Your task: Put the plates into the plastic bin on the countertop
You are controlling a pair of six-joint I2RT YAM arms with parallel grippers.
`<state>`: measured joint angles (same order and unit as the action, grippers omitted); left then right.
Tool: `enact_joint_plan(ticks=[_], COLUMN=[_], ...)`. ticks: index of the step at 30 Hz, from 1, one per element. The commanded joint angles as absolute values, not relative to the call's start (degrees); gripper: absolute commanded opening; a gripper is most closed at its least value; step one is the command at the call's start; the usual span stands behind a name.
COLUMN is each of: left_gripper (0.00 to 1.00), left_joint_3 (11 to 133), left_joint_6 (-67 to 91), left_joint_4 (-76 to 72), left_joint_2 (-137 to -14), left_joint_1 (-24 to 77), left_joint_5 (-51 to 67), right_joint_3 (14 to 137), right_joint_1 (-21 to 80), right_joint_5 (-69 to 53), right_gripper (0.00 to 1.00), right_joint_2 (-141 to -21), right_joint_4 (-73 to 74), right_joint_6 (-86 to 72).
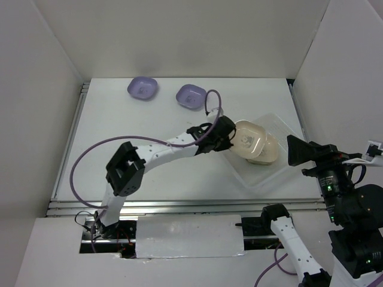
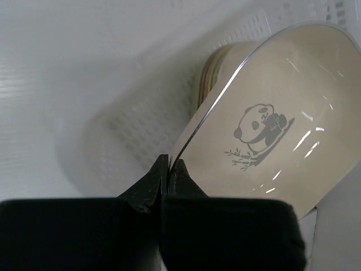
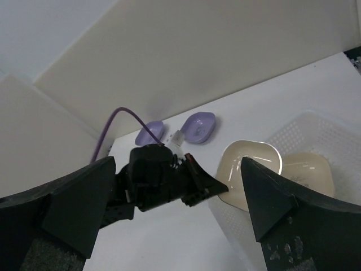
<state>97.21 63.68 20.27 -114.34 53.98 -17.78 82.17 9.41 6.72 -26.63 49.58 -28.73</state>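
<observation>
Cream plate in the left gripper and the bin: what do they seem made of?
Cream plate: glossy, probably glazed ceramic or melamine; sharp highlights, printed panda. Plastic bin: translucent moulded plastic, duller; fine grid texture, pale see-through walls.

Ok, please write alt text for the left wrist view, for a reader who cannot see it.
The left gripper holds a cream plate with a panda mark by its rim between black fingers, tilted over the plastic bin, where other plates lie stacked.
</observation>
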Motion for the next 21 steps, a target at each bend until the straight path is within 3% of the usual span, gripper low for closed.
enact_joint_plan(ticks=[1,16,17,18,19,20,21], left_gripper=[0.0,0.0,0.06,0.29,0.41,0.6,0.67], left_joint_3=[105.89,116.87,118.29,119.69,121.1,122.77,122.35], left_joint_6=[67.85,79.89,79.89,79.72,80.41,80.25,80.07], left_joint_4=[22.22,25.14,26.09,26.54,27.85,28.73,28.48], left_joint_2=[-118.8,-128.14,-128.84,-130.33,-130.86,-131.22,-130.52], left_joint_1=[55.72,59.23,59.33,59.59,59.76,60.03,60.38], left_joint_5=[-20.3,-19.61,-19.34,-18.99,-18.9,-18.9,-18.72], right_joint_3=[84.11,85.87,86.04,86.39,86.57,86.92,87.01], right_joint_1=[9.67,9.76,9.84,9.84,9.76,9.84,9.76], right_joint_5=[10.2,8.88,8.88,8.7,8.7,8.7,8.79], right_gripper=[1.0,1.0,1.0,1.0,1.0,1.0,1.0], right_joint_2=[-26.89,-27.33,-27.33,-27.33,-27.42,-27.33,-27.25], right_joint_4=[52.99,55.98,56.16,56.68,56.86,57.04,57.22], right_joint_6=[-29.44,-26.98,-26.72,-26.72,-26.72,-26.63,-26.46])
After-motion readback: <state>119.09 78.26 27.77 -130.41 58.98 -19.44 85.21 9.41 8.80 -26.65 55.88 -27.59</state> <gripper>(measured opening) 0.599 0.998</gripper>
